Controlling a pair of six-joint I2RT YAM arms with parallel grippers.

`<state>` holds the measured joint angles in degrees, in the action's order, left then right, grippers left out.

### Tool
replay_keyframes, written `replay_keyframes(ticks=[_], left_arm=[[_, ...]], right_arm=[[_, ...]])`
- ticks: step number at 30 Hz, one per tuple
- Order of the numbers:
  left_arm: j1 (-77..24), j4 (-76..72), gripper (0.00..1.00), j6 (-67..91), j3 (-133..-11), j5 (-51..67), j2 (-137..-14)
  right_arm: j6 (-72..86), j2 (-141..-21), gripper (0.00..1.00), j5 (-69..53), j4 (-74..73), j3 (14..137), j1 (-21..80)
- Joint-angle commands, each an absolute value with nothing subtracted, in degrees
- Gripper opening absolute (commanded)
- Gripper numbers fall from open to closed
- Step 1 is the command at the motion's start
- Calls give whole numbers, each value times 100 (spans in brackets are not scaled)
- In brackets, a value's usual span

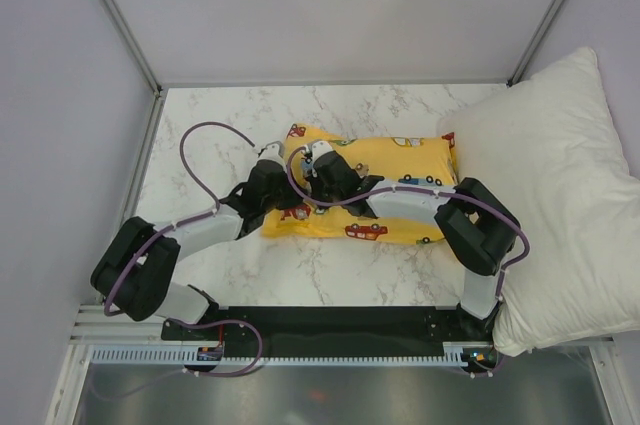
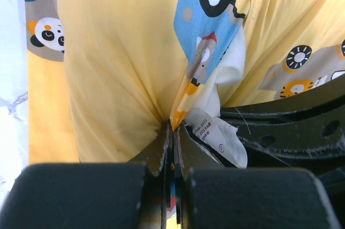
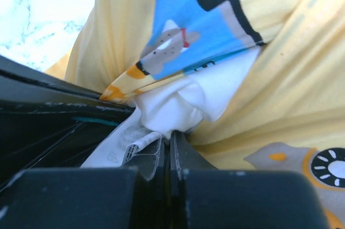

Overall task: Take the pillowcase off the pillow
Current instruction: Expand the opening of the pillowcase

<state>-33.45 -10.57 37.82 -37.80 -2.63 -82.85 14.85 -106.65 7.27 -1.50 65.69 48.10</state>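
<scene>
Leftmost, bare marble table [image 1: 215,170] under the left arm. Just right of that, the left gripper [image 2: 172,131], clenched on a gathered fold of the pillowcase [image 1: 410,160]: jaws pressed flat together, yellow cloth puckering into them from above. Lying flat across the middle of the table, that pillowcase, long side running left to right, printed with cars and animals, with both arms meeting at its left end.

Immediately beside the left jaws, a lump of pale pillow [image 3: 188,99] bulging out from under a blue-printed flap of the case, with a small printed label [image 2: 207,129] hanging at its lower edge. Touching or nearly touching there, the black fingers of the two arms, side by side.

Then the right gripper [image 3: 171,141], likewise closed hard, nipping the lower edge of that pale pillow fabric rather than the yellow cloth. Otherwise hidden inside the case, the rest of the pillow.

Farther right, the right arm stretched low over the case's near half. At the far right, a big white pillow [image 1: 560,195], overhanging the table's edge, its left side close to the case's right end.
</scene>
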Motion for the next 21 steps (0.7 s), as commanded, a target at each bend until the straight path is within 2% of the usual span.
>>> replay_keyframes(ticks=[1, 9, 13, 21], left_arm=[[-3410, 132, 2, 3586, -3445, -105, -8174], [-3401, 913, 2, 3560, -3472, -562, -7665], [-3340, 1160, 2, 3533, -3410, -650, -7313], [-3313, 1520, 2, 3507, -3331, -668, -6962]], right_arm=[[1863, -11443, 0, 1001, -650, 6091, 4702], [2180, -11154, 0, 1809, -931, 6143, 4035], [2145, -11118, 0, 1925, -993, 6187, 3517], [2215, -11153, 0, 2145, -1099, 6459, 3103]])
